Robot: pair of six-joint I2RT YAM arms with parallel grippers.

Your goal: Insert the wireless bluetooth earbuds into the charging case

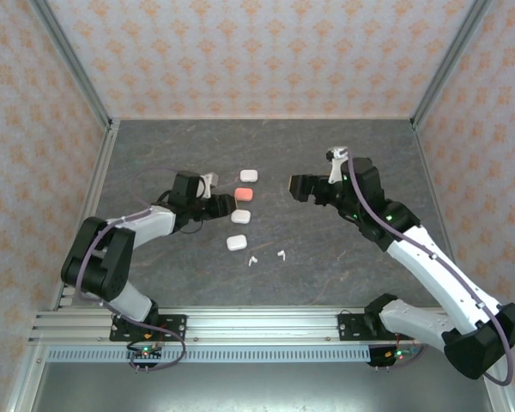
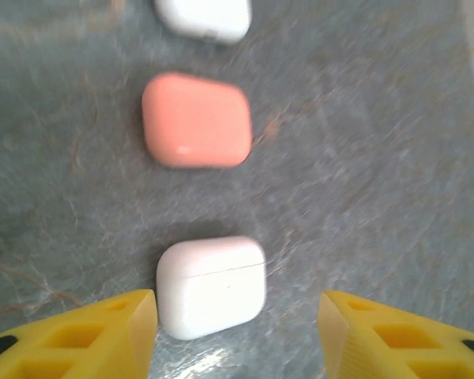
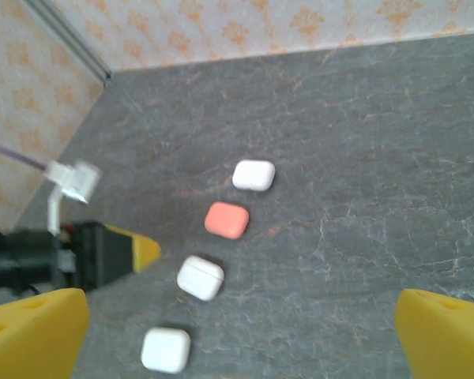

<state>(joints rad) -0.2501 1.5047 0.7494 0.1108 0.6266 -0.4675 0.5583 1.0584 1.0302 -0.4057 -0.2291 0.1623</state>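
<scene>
While left fingers (image 2: 95,335) hang short of a white case (image 2: 212,286) — parted — right fingers (image 3: 31,332) hover spread.

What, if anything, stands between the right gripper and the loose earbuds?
Nothing visible does. Bare table lies between the open right gripper and the two earbuds; the row of cases sits left of that path.

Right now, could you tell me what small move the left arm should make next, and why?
Probably lower the left gripper gently to the white case. Its fingers stand open, still above and short of that case, the case looks shut, and two earbuds lie loose on the table, so it likely needs steadying before opening.
</scene>
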